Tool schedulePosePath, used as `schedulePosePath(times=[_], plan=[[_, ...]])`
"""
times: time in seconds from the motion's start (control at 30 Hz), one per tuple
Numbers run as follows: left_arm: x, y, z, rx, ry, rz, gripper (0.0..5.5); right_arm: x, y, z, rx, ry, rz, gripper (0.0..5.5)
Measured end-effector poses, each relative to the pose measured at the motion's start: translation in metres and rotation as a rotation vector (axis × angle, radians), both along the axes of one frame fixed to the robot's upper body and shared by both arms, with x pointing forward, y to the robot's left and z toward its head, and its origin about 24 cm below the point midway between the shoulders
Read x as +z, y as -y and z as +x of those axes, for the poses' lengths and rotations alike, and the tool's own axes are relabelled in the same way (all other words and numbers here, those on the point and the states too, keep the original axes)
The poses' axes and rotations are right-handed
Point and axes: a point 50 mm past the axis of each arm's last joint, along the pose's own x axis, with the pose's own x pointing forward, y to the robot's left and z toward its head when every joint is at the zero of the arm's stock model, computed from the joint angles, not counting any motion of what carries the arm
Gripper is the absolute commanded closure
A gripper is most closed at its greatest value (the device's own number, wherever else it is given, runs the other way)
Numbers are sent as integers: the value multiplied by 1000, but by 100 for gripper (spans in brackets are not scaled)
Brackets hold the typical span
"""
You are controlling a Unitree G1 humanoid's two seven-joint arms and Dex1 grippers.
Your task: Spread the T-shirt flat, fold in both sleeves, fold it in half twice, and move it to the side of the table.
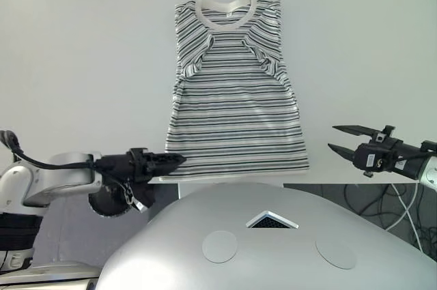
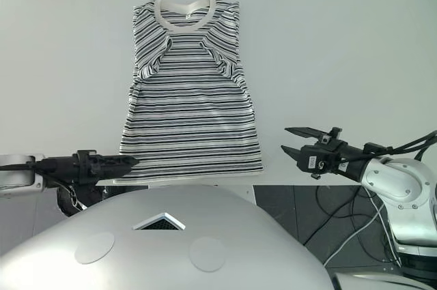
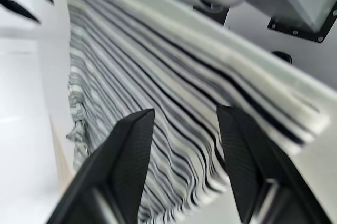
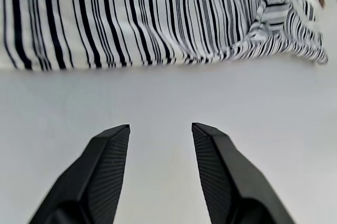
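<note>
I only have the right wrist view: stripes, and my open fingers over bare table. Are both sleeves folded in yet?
Observer: Yes. From the head camera, the left sleeve and the right sleeve lie folded in over the chest of the T-shirt.
Operator: Is it folded in half?
Observer: No. It lies at full length on the table, collar away from the robot and hem close to the near edge.
Operator: Where's the left gripper?
Observer: The left gripper is at the near left corner of the hem, fingers open.
</note>
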Motion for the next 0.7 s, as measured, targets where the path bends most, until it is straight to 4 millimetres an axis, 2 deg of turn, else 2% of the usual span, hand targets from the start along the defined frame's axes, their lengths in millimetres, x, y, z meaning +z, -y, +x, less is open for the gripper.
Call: schedulePosePath(times=[0.17, 0.3, 0.37, 0.43, 0.47, 0.57, 0.67, 0.7], plan=[[4, 7, -2, -43, -17, 36, 332, 1, -1, -2, -3, -5, 22, 329], [17, 13, 4, -26, 11, 5, 332, 1, -1, -2, -9, -7, 23, 329], [25, 17, 9, 10, 23, -45, 297, 0, 0, -1, -19, -13, 23, 292], [41, 21, 18, 93, 35, -118, 260, -1, 1, -1, -39, -28, 19, 253], [48, 19, 22, 123, 40, -130, 260, -1, 2, -1, -40, -25, 17, 253], [56, 0, 28, 152, 53, -58, 260, -1, 0, -4, -25, -18, 17, 253], [49, -46, 21, 170, 40, 89, 260, -1, -6, -11, 20, -50, 28, 253], [47, -55, 17, 160, 31, 124, 260, -1, -7, -11, 24, -49, 30, 253]])
